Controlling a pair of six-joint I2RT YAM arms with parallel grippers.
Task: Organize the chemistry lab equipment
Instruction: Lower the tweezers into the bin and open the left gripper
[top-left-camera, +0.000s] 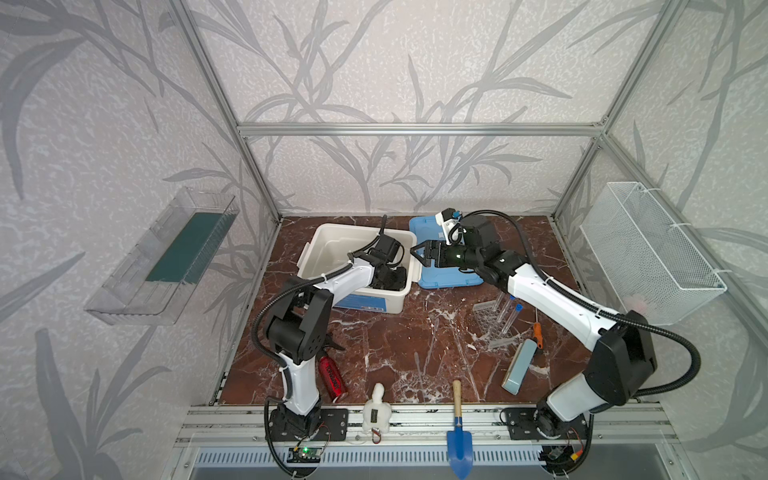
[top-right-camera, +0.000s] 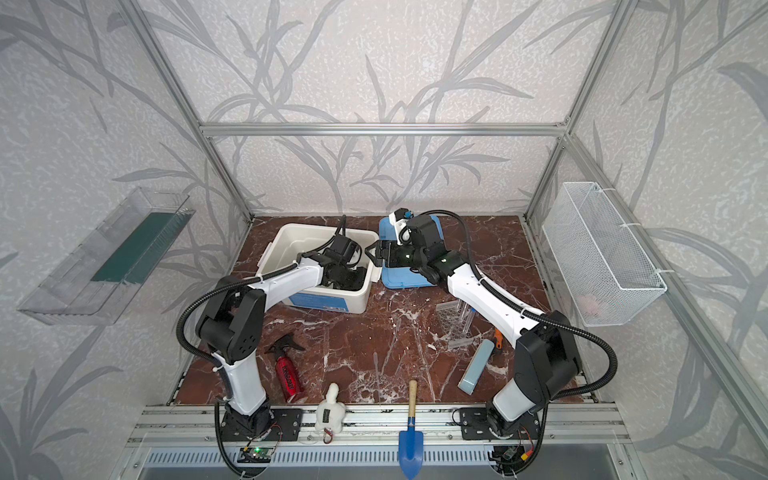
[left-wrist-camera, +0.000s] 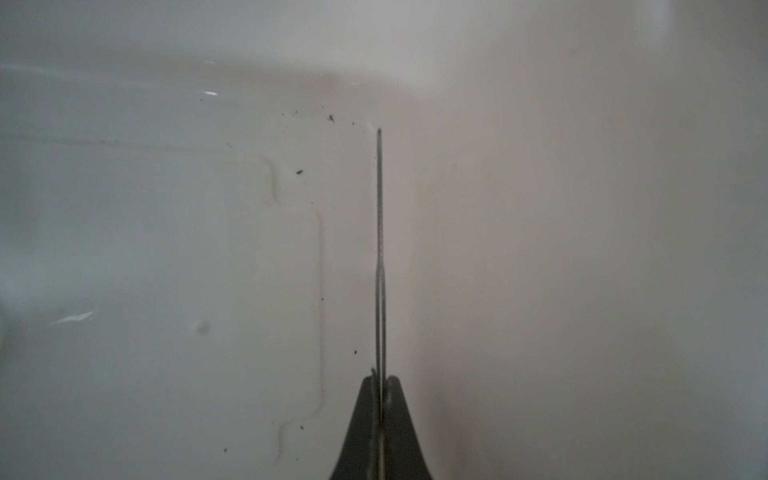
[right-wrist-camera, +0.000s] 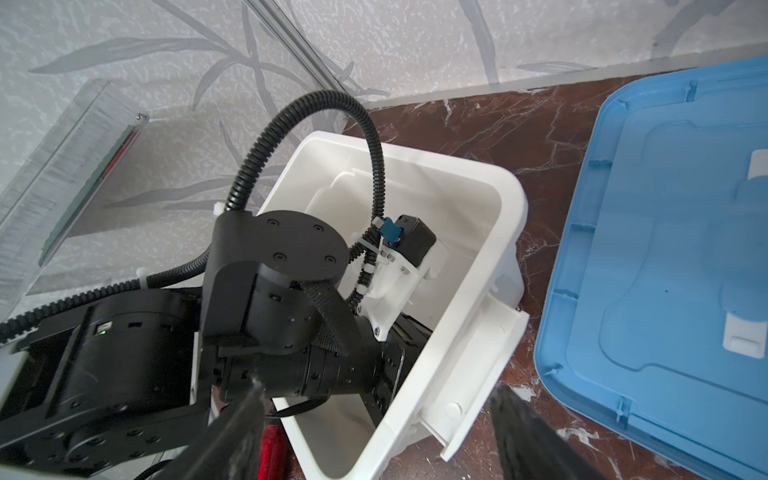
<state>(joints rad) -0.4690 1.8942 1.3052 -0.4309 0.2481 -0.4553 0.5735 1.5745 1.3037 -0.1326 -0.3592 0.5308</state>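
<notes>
Rack (top-left-camera: 490, 324) with tubes (top-left-camera: 508, 316) sits on the table (top-left-camera: 395, 353), right. Beyond it, the left arm bends down into the bin (top-left-camera: 328, 232). Its claw (left-wrist-camera: 380, 380) is closed on a rod (left-wrist-camera: 379, 232) that points straight out from the tips, over the bin's floor. The right claw (top-left-camera: 417, 257) gapes at the bin's rim, pointing left.

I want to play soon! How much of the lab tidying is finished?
Done: the blue lid lies off the white bin. In hand: the left gripper, inside the bin, is shut on thin rods; the right gripper is open, holding nothing. Left: the tube rack and blue-capped tubes sit on the table.
</notes>
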